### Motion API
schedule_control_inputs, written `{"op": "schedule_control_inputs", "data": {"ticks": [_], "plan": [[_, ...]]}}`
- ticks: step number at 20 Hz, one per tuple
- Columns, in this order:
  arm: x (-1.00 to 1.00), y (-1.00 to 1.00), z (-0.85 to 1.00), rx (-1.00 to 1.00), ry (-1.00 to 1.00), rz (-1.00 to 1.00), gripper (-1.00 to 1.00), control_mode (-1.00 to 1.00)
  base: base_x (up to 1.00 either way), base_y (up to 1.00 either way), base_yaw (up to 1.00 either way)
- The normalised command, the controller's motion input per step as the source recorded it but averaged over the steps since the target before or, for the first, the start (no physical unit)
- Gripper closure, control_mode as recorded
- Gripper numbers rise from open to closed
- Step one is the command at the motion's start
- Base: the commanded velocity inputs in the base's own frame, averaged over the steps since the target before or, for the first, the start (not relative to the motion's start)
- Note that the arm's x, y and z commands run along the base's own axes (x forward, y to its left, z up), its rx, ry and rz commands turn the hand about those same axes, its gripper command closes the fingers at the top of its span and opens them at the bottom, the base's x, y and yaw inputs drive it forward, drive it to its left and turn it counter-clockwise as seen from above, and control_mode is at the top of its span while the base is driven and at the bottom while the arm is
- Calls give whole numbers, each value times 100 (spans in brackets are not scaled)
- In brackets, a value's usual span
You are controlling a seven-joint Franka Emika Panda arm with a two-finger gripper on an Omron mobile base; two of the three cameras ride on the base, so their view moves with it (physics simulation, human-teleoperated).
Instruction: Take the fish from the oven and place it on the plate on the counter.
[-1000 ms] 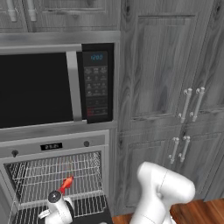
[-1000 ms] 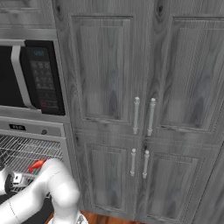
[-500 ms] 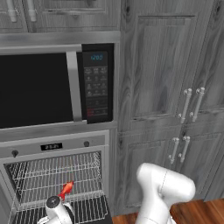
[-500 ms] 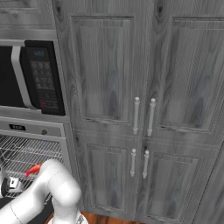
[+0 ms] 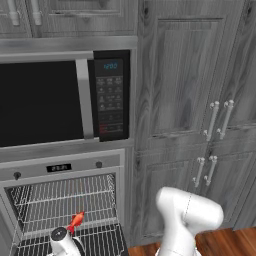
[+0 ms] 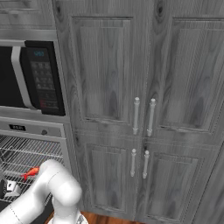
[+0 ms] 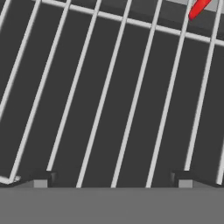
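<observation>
Change: my hand has dropped lower before the steel-framed oven (image 5: 65, 200)
Jaws: spread wide, empty
Small red-orange fish (image 5: 76, 221): lying on wire rack (image 7: 109, 87)

The left base view looks forward and slightly down from behind the arm's left side, facing the microwave (image 5: 60, 95) and the open oven (image 5: 62, 200) beneath it, with tall grey cabinet doors (image 5: 195, 115) to their right. The right base view looks from behind the arm's right side, facing mostly the cabinet doors (image 6: 144, 113); the microwave (image 6: 30, 76) and oven (image 6: 30, 151) sit at its left edge. Both share these and the fish (image 5: 76, 221) (image 6: 31, 173). The hand view looks closely down onto a wire rack (image 7: 109, 96), the fish (image 7: 197, 8) at its upper right.
</observation>
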Motion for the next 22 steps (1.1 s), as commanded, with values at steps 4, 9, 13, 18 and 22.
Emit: {"op": "schedule_control_inputs", "data": {"ticks": [4, 9, 13, 18, 22], "plan": [[-100, 0, -100, 0, 2, 3, -100, -100, 0, 0, 0], [-100, 0, -69, 0, 0, 2, -100, -100, 0, 0, 0], [-53, -3, 22, 3, -7, 0, -100, -100, 0, 0, 0], [-11, 0, 79, 10, -14, 0, -100, -100, 0, 0, 0], [0, -4, 100, 17, -8, 0, -100, -100, 0, 0, 0]]}}
